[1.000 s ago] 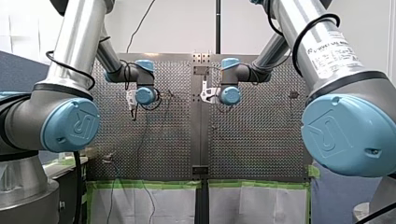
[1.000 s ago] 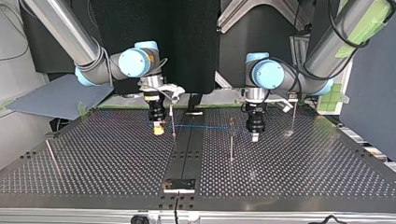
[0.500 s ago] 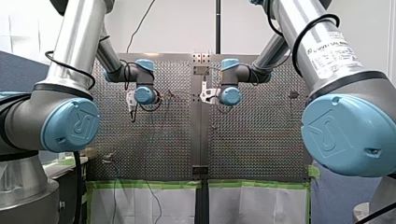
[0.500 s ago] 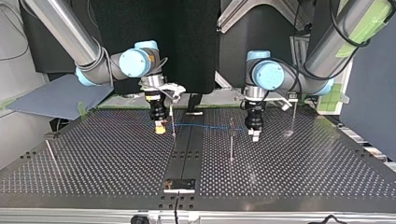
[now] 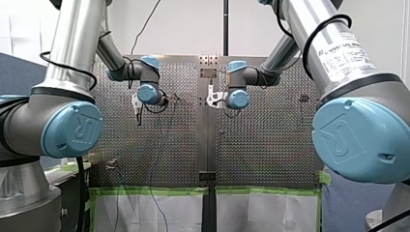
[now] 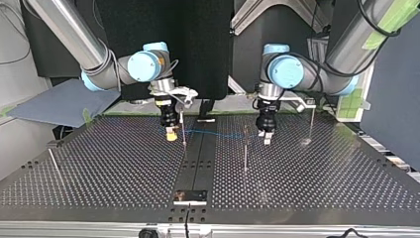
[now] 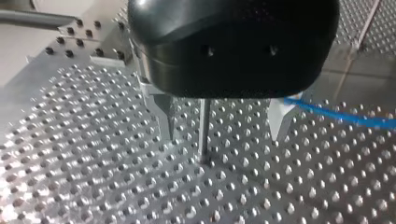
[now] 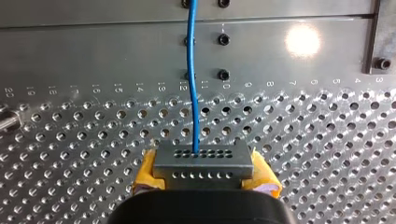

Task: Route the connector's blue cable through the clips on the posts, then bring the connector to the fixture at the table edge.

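Note:
In the right wrist view my right gripper [image 8: 201, 179] is shut on the grey connector [image 8: 201, 163], with a yellow pad on each side. The blue cable [image 8: 191, 70] leaves the connector and runs ahead over the plate. In the top view the blue cable [image 6: 218, 134] hangs slack from my right gripper [image 6: 171, 135] past a thin post [image 6: 183, 130] towards my left gripper [image 6: 266, 140]. My left gripper [image 7: 224, 135] is open, its metal fingers [image 7: 169, 119] bare. A thin post [image 7: 204, 126] shows in the gap between them, and the cable [image 7: 336, 115] lies beside one finger.
A taller post [image 6: 245, 148] stands near my left gripper, with another post [image 6: 311, 124] at the top view's right and a leaning rod [image 6: 53, 161] at its left. The fixture [image 6: 189, 197] sits at the near table edge. A grey sheet [image 6: 59, 101] lies beyond the table's left corner.
My left gripper has opened, let go of the blue cable and lifted a little. The cable, taut a second ago, now sags. My right gripper keeps its hold on the connector.

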Motion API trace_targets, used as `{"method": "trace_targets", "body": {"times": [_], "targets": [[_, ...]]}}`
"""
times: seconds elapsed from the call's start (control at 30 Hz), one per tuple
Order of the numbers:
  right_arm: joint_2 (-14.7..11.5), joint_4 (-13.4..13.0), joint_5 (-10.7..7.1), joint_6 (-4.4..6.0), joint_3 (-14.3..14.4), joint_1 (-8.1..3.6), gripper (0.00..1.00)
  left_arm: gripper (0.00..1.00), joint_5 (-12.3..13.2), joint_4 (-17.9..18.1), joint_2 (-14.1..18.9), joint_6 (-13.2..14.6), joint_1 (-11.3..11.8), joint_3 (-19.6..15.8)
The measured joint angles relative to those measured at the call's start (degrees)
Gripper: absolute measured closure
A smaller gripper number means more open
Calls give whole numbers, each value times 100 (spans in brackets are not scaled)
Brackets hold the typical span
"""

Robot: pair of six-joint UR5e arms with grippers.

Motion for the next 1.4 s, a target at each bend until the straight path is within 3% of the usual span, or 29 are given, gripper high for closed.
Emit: {"method": "trace_targets", "body": {"times": [0.4,0.57,1.4], "targets": [[1,3,-25,0,-4,21,100,1,472,-318,516,-479,-66,-452],[1,3,-26,10,-4,27,100,1,583,-353,692,-557,-106,-500],[0,79,-43,18,-1,47,100,1,587,-407,743,-494,-335,-508]]}}
